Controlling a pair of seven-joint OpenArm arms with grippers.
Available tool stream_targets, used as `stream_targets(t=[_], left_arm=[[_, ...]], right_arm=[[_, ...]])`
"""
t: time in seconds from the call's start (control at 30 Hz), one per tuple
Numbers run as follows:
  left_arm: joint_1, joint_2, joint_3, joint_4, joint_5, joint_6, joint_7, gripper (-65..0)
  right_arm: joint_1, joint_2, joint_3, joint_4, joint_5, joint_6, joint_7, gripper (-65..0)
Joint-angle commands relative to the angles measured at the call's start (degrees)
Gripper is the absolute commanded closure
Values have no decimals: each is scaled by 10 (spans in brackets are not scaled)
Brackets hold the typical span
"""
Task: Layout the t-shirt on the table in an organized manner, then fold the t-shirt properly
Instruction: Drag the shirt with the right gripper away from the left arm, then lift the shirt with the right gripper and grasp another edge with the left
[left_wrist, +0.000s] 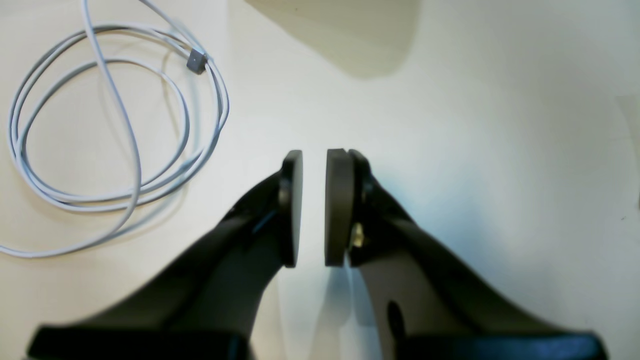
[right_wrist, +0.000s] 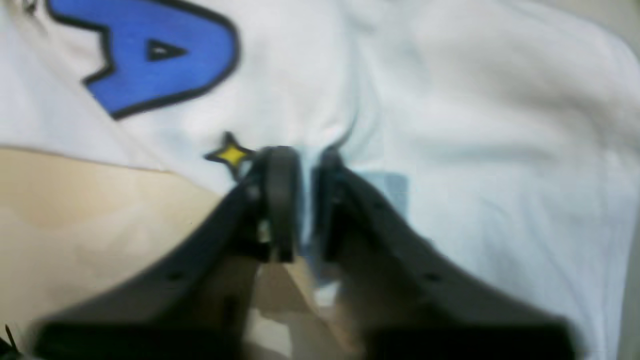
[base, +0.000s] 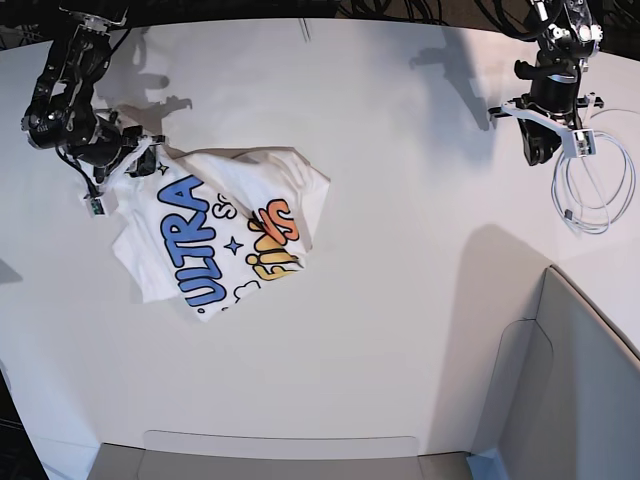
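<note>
The white t-shirt (base: 215, 225) lies crumpled on the left part of the table (base: 400, 300), with blue "ULTRA" and part of the yellow-orange print facing up. At its upper left corner my right gripper (base: 150, 155) holds the cloth. In the right wrist view that gripper (right_wrist: 305, 165) is shut on a pinched fold of the t-shirt (right_wrist: 450, 125), beside a small yellow star. My left gripper (left_wrist: 314, 205) hangs over bare table (left_wrist: 475, 125) with a narrow gap between its pads and nothing in it. In the base view the left gripper (base: 540, 150) is at the far right, well away from the shirt.
A coiled white cable (left_wrist: 115, 125) lies on the table just beside the left gripper, and the same cable (base: 590, 190) shows at the right edge in the base view. A grey angular bin (base: 570, 400) stands at the lower right.
</note>
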Motion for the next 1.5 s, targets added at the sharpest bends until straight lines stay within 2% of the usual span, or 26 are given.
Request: stream_targets(t=[0.0,0.1,0.27,0.57,0.67,0.83,0.97,1.13,1.3,1.47], left_arm=[[3,-5,-4,9,-3,1,-10,-95],[3,-8,-5,9,-3,1,-10,-95],[8,-8,-6,9,-1,1,-9,-95],[15,-9,-6,9,0,1,-9,-95],[15,-9,-6,9,0,1,-9,-95],[14,-9,-6,9,0,1,-9,-95],[13,-8,-6,9,0,1,-9,-95],[13,-7,-7,9,0,1,-9,-95],[12,-7,-8,9,0,1,-9,-95],[11,-7,-7,9,0,1,-9,-95]], right_arm=[[11,5,-8,13,11,1,10,0],[25,5,-53,17,12,1,11,0],[83,-12,-76,98,36,1,11,0],[244,-15,-154,148,35,2,11,0],[310,-23,-200,140,0,2,16,0],[406,-53,-304,80,-100,1,118,0],[460,-81,-360,15,-158,1,189,0],[477,-106,-377,-14,-179,-1,216,0],[482,-111,-372,-16,-179,-3,216,0],[556,-111,-372,-14,-179,-3,216,0]])
